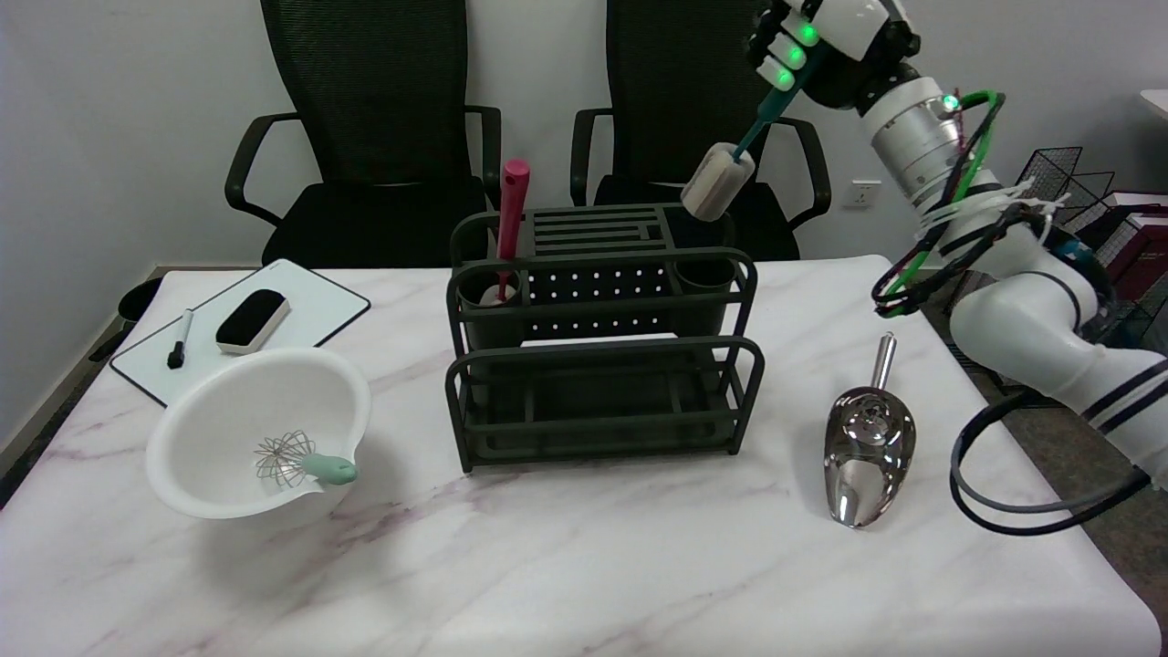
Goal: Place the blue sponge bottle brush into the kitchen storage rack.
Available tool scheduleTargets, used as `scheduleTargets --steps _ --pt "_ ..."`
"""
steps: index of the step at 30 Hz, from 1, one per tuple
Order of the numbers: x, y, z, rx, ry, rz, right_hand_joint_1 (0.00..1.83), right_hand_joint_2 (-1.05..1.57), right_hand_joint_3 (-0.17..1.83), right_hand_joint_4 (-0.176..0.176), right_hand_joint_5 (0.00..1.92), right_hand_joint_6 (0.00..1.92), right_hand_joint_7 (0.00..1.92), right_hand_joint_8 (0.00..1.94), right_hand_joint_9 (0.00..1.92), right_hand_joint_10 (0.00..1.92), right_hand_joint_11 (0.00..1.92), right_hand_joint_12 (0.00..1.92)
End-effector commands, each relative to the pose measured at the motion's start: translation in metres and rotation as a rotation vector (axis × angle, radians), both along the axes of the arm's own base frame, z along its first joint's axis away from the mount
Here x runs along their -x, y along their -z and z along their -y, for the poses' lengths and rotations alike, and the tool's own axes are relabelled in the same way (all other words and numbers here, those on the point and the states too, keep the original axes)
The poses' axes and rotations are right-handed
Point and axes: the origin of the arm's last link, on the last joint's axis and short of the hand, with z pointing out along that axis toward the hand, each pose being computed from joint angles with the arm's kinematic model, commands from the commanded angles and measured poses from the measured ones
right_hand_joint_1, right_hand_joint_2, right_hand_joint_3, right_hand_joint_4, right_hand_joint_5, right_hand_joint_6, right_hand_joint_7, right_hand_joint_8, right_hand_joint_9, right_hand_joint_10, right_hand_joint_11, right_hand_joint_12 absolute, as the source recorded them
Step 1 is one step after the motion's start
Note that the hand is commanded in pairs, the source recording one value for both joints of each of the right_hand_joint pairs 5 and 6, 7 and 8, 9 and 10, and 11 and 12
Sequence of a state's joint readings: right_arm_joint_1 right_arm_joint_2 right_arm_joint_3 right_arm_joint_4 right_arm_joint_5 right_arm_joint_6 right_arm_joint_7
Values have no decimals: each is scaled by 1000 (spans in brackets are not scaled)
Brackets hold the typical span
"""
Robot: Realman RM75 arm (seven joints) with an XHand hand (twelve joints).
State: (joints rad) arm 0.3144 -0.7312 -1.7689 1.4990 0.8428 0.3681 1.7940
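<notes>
My right hand point(803, 41) is high at the upper right, gripping the teal handle of the bottle brush point(730, 169). The brush hangs tilted, its pale sponge head lowest, in the air just above the right rear corner of the dark green storage rack point(602, 351). The sponge head hovers over the rack's right round cup point(704, 272) without touching it. The rack stands at the table's middle, with a slotted top, two round cups and a lower shelf. A pink-handled brush point(511, 219) stands upright in the rack's left cup.
A white bowl point(260, 429) holding a small whisk point(301, 461) sits at the left. Behind it lies a whiteboard point(246, 324) with an eraser and a marker. A metal scoop point(867, 447) lies right of the rack. Two black chairs stand behind the table.
</notes>
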Motion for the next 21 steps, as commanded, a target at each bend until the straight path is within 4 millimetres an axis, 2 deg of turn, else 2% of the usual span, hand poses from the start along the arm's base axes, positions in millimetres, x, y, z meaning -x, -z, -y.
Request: scheduleTargets --steps 1,8,13,21 --pt "18 7 31 -42 56 -65 1177 1516 383 0 1920 1920 1920 1920 1920 1920 1868 1868" --pt "24 0 27 -80 24 -46 1175 1515 392 0 1920 1920 1920 1920 1920 1920 1873 1873" --pt "30 5 27 -101 41 -79 1171 1517 411 0 1920 1920 1920 1920 1920 1920 1886 1886" --pt "37 0 20 -88 51 -121 1150 1542 404 0 1920 1920 1920 1920 1920 1920 1904 1904"
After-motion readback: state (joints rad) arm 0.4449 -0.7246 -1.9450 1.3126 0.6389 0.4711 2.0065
